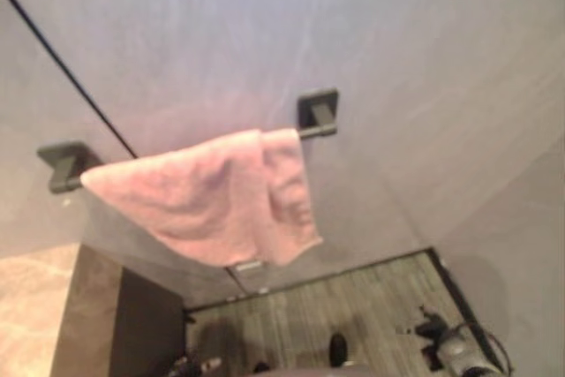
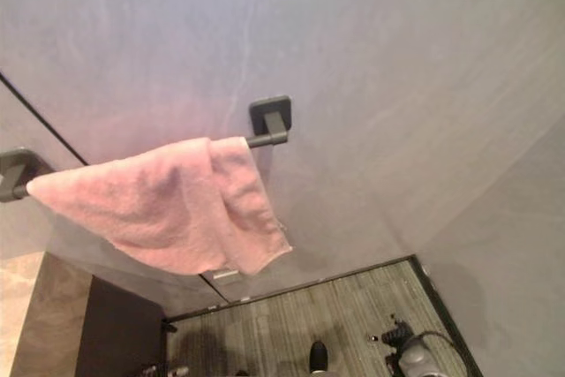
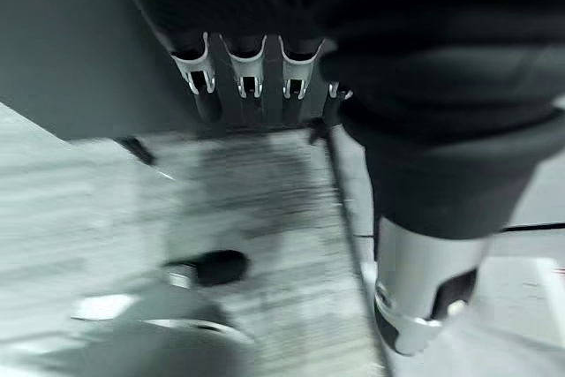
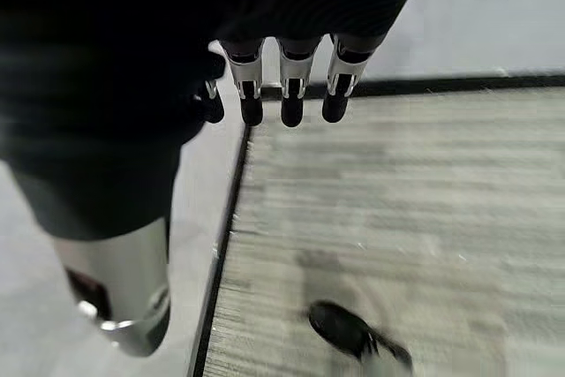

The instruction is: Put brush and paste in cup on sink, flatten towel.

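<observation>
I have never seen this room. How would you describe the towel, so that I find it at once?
Look at the pale grey wall and find the dark rail fixed to it by two square dark brackets. The pink towel hangs over this rail. It is the one soft, coloured thing there, and it is bunched and uneven, with its right part folded over and hanging lower.

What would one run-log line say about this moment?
towel: bunched, crooked on wall rail | left hand: open, hanging over floor, holding nothing | right hand: open, hanging, holding nothing | flattening: not yet done
</observation>
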